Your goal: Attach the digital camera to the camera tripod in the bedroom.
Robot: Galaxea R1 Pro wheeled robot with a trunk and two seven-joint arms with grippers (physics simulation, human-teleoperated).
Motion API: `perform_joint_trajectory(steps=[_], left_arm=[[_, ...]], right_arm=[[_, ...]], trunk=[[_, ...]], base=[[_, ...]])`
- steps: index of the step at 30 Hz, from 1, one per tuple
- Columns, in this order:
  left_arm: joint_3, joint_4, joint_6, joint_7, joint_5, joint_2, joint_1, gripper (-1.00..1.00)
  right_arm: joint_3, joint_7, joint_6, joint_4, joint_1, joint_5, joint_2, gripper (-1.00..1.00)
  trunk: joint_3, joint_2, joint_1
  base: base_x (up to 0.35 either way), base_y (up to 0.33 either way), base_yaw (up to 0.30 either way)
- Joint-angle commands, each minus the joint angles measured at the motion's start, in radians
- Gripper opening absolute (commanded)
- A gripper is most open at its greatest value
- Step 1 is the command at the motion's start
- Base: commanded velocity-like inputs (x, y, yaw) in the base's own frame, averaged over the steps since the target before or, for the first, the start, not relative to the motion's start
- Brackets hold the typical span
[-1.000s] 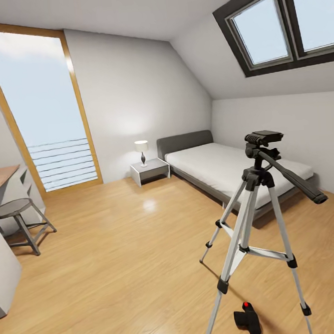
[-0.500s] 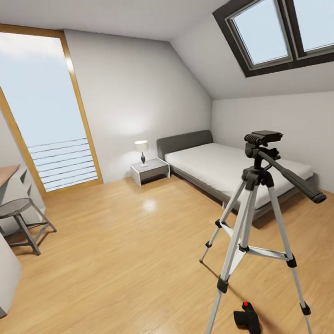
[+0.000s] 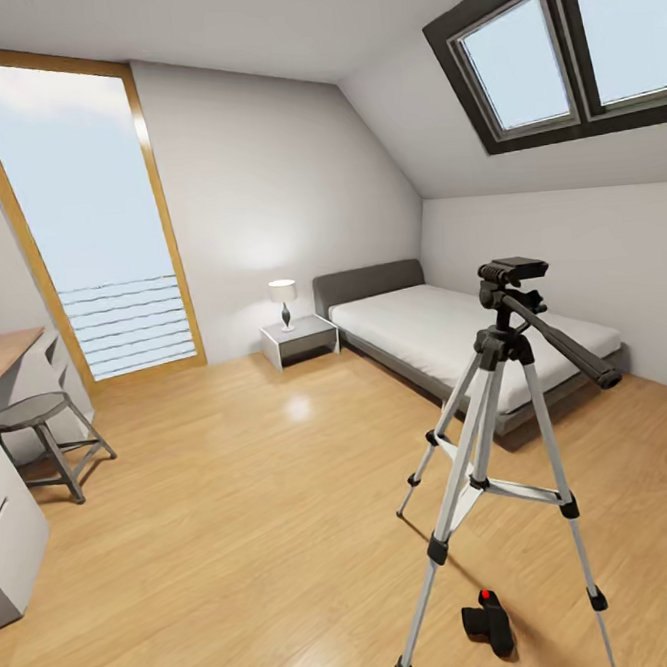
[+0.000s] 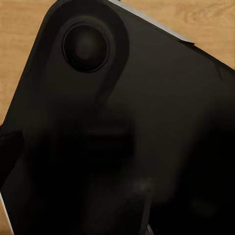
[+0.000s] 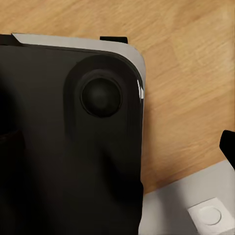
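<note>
A black robot part [image 4: 122, 137] up close hides much of each wrist camera's view.

The room is evenly and brightly lit by daylight from the tall window [image 3: 89, 222] and the skylight [image 3: 552, 50]. Soft glare is seen on the floor [image 3: 299, 408]. Both wrist views are darkened by blurred, close black surfaces.

Sunlit attic: bed [image 3: 454, 339], skylight [image 3: 552, 50], stool [image 3: 46, 441]
</note>
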Motion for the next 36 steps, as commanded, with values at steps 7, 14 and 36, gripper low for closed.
perform_joint_trajectory(steps=[7,14,36], left_arm=[[-0.001,-0.002,-0.001,0.000,0.005,0.000,0.001,1.00],[-0.001,-0.002,-0.001,0.000,0.005,0.000,0.001,1.00],[-0.001,-0.002,-0.001,0.000,0.005,0.000,0.001,1.00]], right_arm=[[0.000,-0.002,-0.004,0.001,0.000,0.000,0.001,1.00],[0.000,-0.002,-0.004,0.001,0.000,0.000,0.001,1.00],[0.001,-0.001,-0.004,0.002,0.000,0.000,0.001,1.00]], trunk=[[-0.001,0.000,0.000],[-0.001,0.000,0.000],[-0.001,0.000,0.000]], base=[[-0.008,0.000,-0.182],[-0.002,0.000,-0.267],[0.000,0.000,-0.142]])
